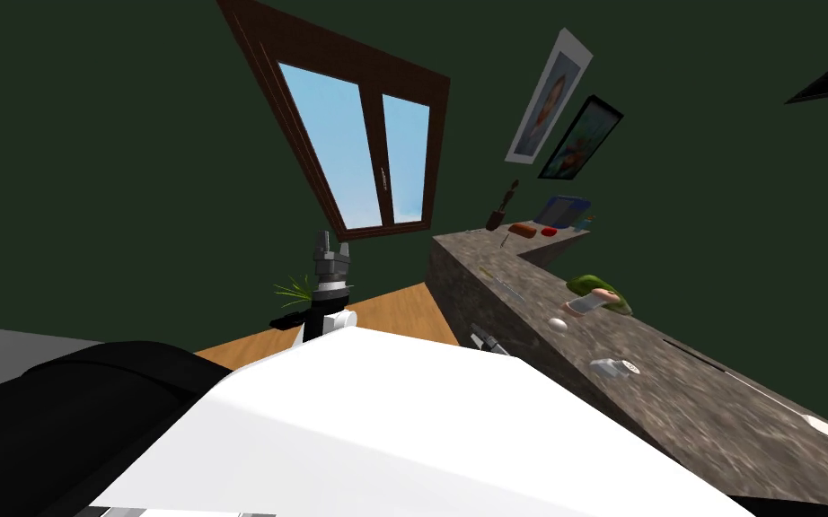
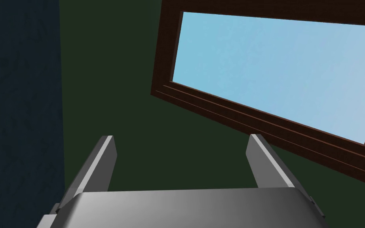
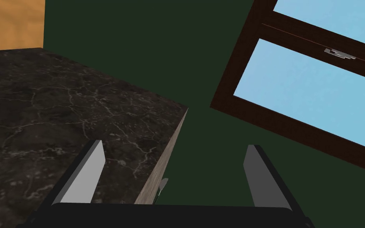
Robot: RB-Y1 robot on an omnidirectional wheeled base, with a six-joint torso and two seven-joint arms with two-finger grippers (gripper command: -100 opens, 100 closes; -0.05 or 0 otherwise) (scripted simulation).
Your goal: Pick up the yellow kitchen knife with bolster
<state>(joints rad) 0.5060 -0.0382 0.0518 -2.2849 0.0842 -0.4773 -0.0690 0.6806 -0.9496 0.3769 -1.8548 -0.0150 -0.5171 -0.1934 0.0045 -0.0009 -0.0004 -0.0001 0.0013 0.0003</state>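
A thin, pale knife-like sliver (image 1: 504, 285) lies on the mottled stone counter (image 1: 673, 395), near the counter's window end; its colour is too faint to tell. My right gripper (image 1: 486, 339) sits low beside the counter's near edge, short of that sliver. In the right wrist view my right gripper (image 3: 175, 144) is open with nothing between its fingers, facing the counter's dark veined face (image 3: 59, 118). A small grey pointed tip (image 3: 162, 185) pokes out at the counter's edge. My left gripper (image 1: 331, 240) is raised in front of the window, and its wrist view shows this left gripper (image 2: 179, 136) open and empty.
Further along the counter lie a green thing (image 1: 596, 289), a small white ball (image 1: 558, 323) and a white piece (image 1: 614, 366). At the far end stand a brown bottle (image 1: 495, 215), red items (image 1: 533, 231) and a blue tray (image 1: 560, 211). A plant (image 1: 294, 289) sits on the wooden floor.
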